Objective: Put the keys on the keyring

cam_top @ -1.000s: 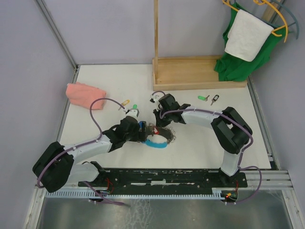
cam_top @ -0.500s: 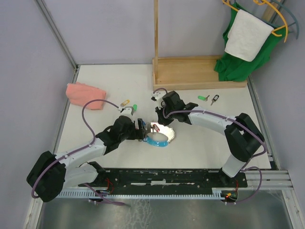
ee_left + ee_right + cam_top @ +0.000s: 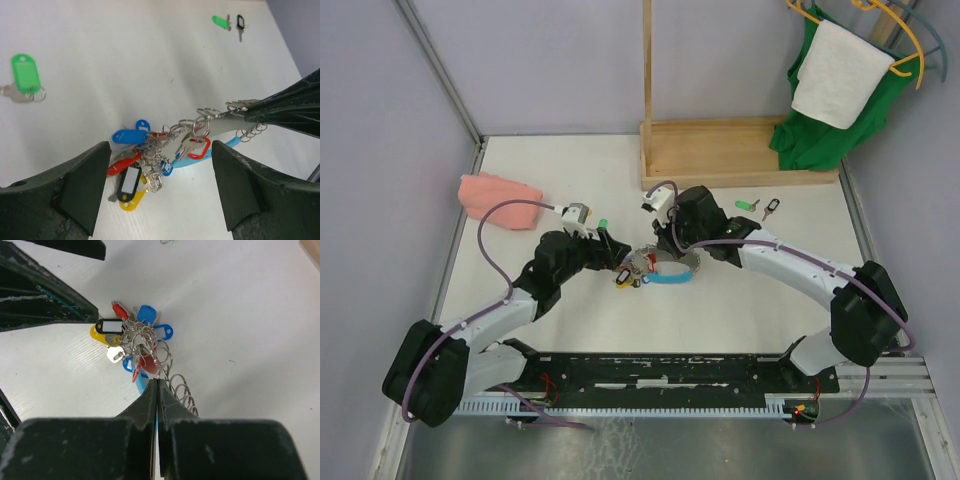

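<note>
The keyring (image 3: pixel 672 272) is a silvery loop with a light-blue strip, strung with small rings, keys and red, blue, black and yellow tags (image 3: pixel 134 165). My right gripper (image 3: pixel 656 257) is shut on the loop's edge (image 3: pixel 158 381), and the tag cluster (image 3: pixel 129 336) hangs just beyond its tips. My left gripper (image 3: pixel 616 260) is open and empty, and its fingers (image 3: pixel 75 192) stand either side of the cluster without touching it. Loose keys lie on the table: a green one (image 3: pixel 604 224) near the left wrist, and a green one (image 3: pixel 747 205) and a black one (image 3: pixel 772 208) at the far right.
A wooden rack base (image 3: pixel 740 150) stands at the back with a tall post. Green cloth and a white towel (image 3: pixel 840 75) hang at the back right. A pink cloth (image 3: pixel 498 196) lies at the far left. The white table (image 3: pixel 740 310) is walled on both sides.
The right gripper has lifted the keyring up off the table. The left gripper has followed, come off the keyring and now stands open.
</note>
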`<action>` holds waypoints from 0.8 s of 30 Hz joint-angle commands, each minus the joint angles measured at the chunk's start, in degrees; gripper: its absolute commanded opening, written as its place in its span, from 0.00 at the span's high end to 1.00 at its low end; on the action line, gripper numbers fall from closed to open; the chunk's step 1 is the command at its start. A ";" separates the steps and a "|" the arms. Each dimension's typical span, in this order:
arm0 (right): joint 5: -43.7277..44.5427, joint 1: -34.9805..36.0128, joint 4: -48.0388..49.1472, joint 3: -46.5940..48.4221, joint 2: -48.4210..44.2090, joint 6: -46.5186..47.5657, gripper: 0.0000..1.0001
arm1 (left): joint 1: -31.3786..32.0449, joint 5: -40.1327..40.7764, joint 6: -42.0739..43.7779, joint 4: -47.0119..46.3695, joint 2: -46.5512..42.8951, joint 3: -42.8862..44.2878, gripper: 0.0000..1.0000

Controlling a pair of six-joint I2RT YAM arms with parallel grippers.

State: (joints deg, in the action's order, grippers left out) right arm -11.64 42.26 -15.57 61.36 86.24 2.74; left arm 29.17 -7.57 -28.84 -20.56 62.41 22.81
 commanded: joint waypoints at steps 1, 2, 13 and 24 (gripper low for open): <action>-1.69 -0.07 1.23 0.67 -3.48 5.92 0.99 | -2.10 -10.98 6.69 -16.14 3.17 0.65 0.13; -2.12 -0.03 1.17 0.76 -3.75 6.54 0.99 | -2.36 -12.65 7.82 -17.24 4.31 1.06 0.13; -3.93 -0.03 0.86 -0.23 -4.14 8.38 0.99 | -3.70 -28.54 15.37 -29.98 15.18 -0.28 0.17; -5.55 -0.06 2.30 -2.06 -4.93 7.88 0.99 | -3.65 -31.67 15.39 -35.34 25.70 1.25 0.25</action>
State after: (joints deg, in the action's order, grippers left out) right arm -15.46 42.26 -16.29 59.29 83.74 10.37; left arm 25.61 -35.97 -15.90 -49.67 84.75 21.91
